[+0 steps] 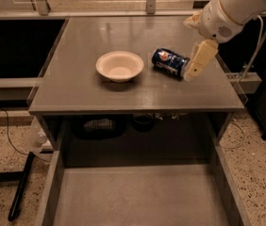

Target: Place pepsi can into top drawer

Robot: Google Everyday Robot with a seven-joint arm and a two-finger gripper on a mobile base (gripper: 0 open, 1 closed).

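Observation:
The pepsi can, dark blue with a round logo, lies on its side on the grey tabletop, to the right of the white bowl. The gripper hangs from the white arm at the upper right and reaches down to just right of the can's end, very close to it. The top drawer is pulled open below the tabletop's front edge, showing a bare flat grey floor and low side walls.
Dark objects sit on a shelf under the tabletop behind the drawer. A black cable and a dark pole lie on the speckled floor at left. A cable hangs at the right of the table.

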